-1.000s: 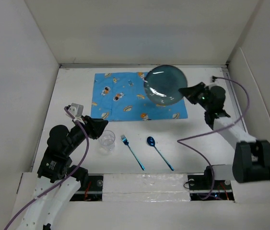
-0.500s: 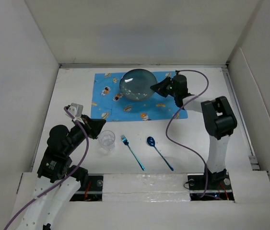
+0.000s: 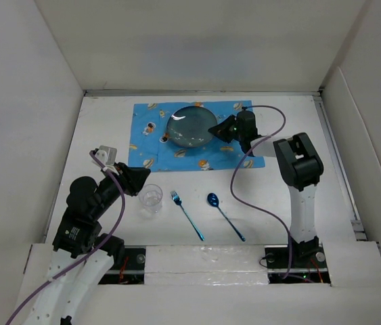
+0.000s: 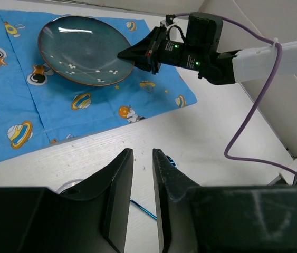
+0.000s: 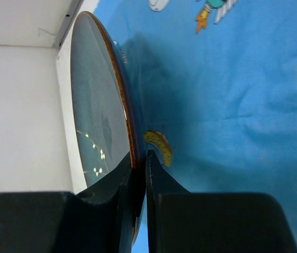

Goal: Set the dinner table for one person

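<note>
Glazed blue-green plate (image 3: 189, 127) is looking hard, slippery and breakable, so its thin rim is the place to hold. Right pincer (image 3: 212, 128) is pinching that rim at 3 o'clock, low over the soft cloth mat (image 3: 146, 142) at 12 o'clock on the white surface (image 3: 102, 122). Left pincer (image 3: 138, 181) is gaping slightly, empty.

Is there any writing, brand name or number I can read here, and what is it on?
No readable text anywhere.
The blue mat bears only cartoon pictures, astronauts, rockets and ringed planets, no words.
The plate, glass, fork, spoon, left arm and right arm show no legible label or number.
</note>
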Robot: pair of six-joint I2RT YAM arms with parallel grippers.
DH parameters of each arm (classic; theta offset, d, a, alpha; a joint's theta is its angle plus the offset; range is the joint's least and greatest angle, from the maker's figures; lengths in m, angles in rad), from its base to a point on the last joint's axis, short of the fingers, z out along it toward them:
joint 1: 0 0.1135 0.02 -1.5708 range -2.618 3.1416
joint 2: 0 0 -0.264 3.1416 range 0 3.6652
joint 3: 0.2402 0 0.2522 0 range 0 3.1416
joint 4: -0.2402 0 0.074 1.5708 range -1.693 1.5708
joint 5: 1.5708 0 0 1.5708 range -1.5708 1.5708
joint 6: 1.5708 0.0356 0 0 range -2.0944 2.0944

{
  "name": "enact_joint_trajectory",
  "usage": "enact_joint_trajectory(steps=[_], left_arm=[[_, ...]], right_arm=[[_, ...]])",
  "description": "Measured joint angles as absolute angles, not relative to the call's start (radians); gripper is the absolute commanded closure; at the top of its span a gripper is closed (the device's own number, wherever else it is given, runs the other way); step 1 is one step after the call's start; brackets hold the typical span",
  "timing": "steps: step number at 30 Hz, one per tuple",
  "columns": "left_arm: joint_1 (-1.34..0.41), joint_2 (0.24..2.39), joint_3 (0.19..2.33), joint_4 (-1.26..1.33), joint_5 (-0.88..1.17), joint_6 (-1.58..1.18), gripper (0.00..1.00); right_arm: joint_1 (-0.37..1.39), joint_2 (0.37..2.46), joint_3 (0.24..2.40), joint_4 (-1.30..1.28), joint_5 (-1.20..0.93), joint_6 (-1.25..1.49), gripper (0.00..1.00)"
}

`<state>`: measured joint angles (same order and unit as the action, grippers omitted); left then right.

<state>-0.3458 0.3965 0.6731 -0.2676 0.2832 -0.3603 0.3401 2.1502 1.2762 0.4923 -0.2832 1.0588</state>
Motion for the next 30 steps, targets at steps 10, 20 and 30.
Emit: enact_joint_trajectory(steps=[10,20,30], left_arm=[[-0.346,0.397,0.673,-0.268,0.283,-0.36,0.78],[-0.346,0.395,0.673,-0.268,0.276,-0.36,0.73],[-0.346,0.39,0.673,-0.287,0.204,-0.369,0.55]], right_arm=[[0.34,2.166,1.243,0.488,-0.271,1.08,0.6],[0.347,2.012,1.128,0.43,-0.249,0.987,0.39],[0.348,1.737,1.002,0.288,-0.132,0.763,0.97]])
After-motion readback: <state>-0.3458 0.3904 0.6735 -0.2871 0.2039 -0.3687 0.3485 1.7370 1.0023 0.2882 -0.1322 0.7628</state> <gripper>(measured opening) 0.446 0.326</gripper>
